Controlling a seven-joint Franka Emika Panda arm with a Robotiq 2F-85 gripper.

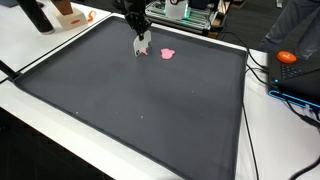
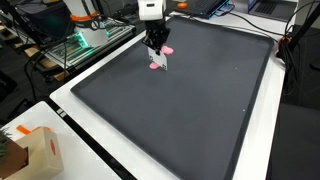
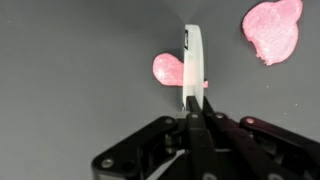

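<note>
So the white tool (image 3: pixel 194 65) is a broad, thin flat plate, clamped edge-on between the jaws of the gripper (image 3: pixel 196 112), which are closed tight on its upper end. It pokes straight out from them. My guess is it's held on edge like that so the narrow side meets the surface, like a blade would.

In the wrist view its tip sits right over the right edge of the small pink blob (image 3: pixel 165 68). I can't tell if it's actually pressing in or just above it. A bigger pink blob (image 3: pixel 272 28) lies a bit off to the right, apart from the first.

In both exterior views the gripper (image 1: pixel 139 38) hangs pointing down at the far part of the dark mat (image 1: pixel 140 110), which covers most of the white counter (image 1: pixel 20 130).

As for containers, neither blob is in one; both lie bare on the mat. There's a cardboard box (image 2: pixel 40 150) on the counter's corner, well away, and I can't see its contents.
</note>
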